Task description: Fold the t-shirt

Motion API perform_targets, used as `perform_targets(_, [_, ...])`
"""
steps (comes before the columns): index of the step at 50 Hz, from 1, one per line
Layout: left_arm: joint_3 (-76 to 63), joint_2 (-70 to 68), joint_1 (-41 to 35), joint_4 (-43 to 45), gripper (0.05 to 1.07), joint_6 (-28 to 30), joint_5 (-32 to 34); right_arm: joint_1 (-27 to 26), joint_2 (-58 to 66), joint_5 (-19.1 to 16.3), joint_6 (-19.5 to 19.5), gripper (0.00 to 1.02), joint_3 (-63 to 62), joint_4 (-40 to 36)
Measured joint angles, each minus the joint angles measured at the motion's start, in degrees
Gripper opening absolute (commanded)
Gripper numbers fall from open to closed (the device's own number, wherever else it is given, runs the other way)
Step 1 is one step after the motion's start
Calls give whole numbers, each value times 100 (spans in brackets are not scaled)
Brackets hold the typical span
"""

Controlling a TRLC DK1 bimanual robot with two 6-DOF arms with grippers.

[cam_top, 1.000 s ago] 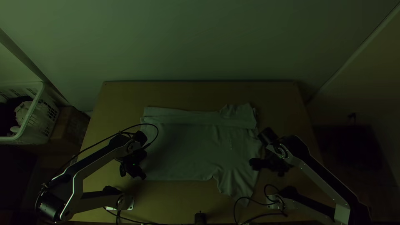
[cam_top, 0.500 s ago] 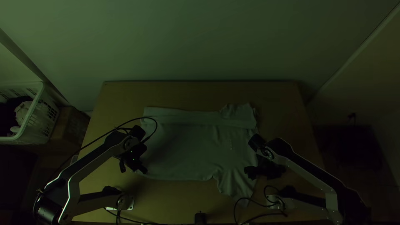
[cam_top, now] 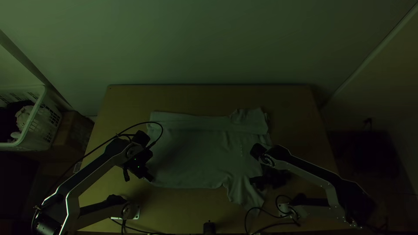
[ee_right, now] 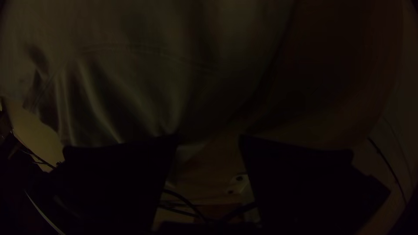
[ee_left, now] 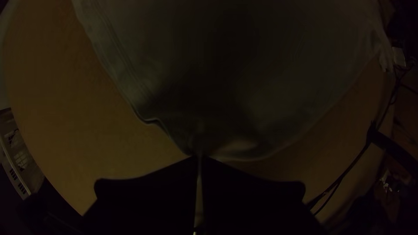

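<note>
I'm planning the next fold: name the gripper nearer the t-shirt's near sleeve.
Right. The right gripper is close to the near sleeve; the left gripper is across the t-shirt, at its hem corner.

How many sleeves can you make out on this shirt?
2. The near sleeve points toward the table's near edge, beside the right gripper; the far sleeve seems folded back over the strip along the far side. The right arm hides part of the shirt.
</note>
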Motion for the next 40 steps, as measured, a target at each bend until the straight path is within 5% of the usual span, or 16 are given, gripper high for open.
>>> perform_targets(4, [0,-4,2,0,8,0,0,125,55,48,-7,2,46,15])
perform_targets(19, [13,-76,284,22,8,4,20,304,-494,581,-160,3,-4,282])
perform_targets(40, [586,-188,909,308,8,203,50,-868,-1235,846,-852,3,520,-299])
